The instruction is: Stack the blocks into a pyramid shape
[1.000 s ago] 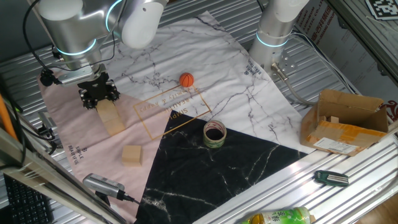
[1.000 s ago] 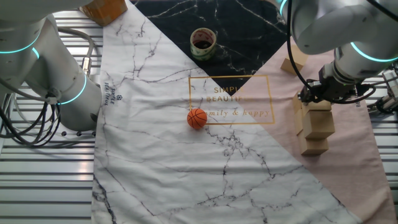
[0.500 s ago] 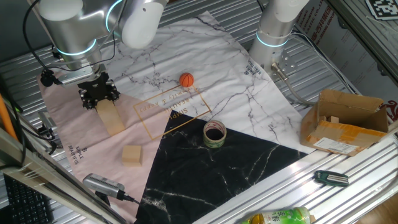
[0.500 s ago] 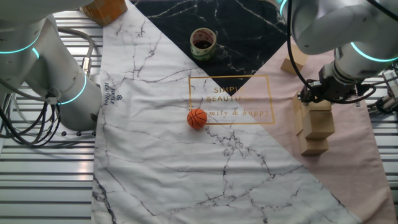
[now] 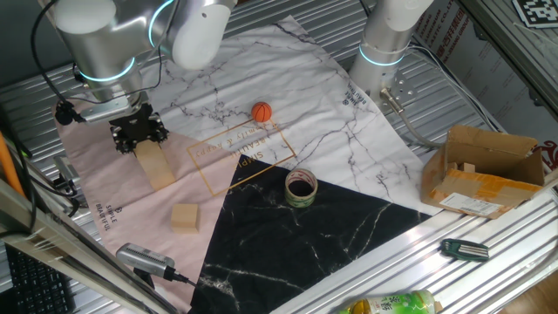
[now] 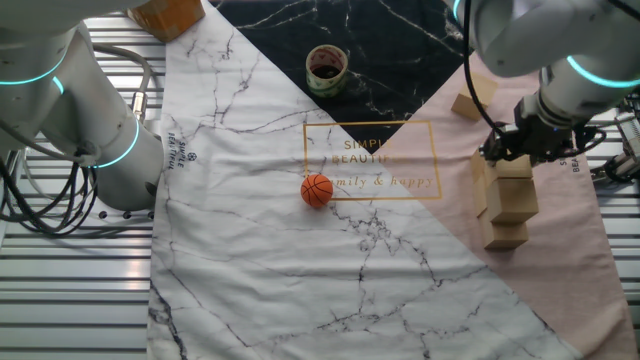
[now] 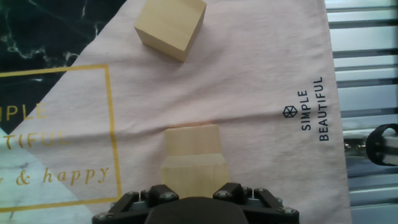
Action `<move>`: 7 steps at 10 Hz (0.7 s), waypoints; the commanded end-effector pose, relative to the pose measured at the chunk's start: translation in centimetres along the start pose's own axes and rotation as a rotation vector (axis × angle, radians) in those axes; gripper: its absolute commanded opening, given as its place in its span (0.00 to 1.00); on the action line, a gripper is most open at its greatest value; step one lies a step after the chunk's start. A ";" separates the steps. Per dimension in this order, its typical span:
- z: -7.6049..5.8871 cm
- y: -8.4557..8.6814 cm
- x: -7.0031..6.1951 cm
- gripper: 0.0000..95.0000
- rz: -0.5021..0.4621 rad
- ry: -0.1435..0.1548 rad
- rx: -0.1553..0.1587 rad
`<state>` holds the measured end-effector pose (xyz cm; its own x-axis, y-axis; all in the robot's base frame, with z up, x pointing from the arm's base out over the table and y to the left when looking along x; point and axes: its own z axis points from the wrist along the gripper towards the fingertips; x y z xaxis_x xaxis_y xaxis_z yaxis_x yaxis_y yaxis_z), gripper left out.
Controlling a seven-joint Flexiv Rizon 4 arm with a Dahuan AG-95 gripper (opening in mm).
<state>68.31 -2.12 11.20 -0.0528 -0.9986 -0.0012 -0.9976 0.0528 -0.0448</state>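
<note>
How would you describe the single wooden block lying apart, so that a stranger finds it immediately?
Look at the pink part of the cloth. There, between the stacked blocks under the claw and the black marble area, lies the lone block, the only one standing by itself.

Lab: alu-rail bench (image 5: 488, 218), robot arms (image 6: 70, 120)
</note>
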 end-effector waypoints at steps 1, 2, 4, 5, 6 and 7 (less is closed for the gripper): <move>-0.6 -0.3 -0.1 0.60 -0.009 0.004 -0.005; -1.3 -0.7 -0.4 0.60 -0.010 0.011 -0.010; -2.8 -1.2 -1.2 0.60 -0.002 0.034 -0.019; -3.4 -1.3 -1.6 0.60 0.016 0.032 -0.029; -4.2 -1.0 -2.5 0.60 0.045 0.041 -0.028; -4.6 -1.0 -4.0 0.60 0.077 0.040 -0.026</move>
<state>69.20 1.39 15.79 -0.1164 -0.9924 0.0398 -0.9931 0.1159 -0.0151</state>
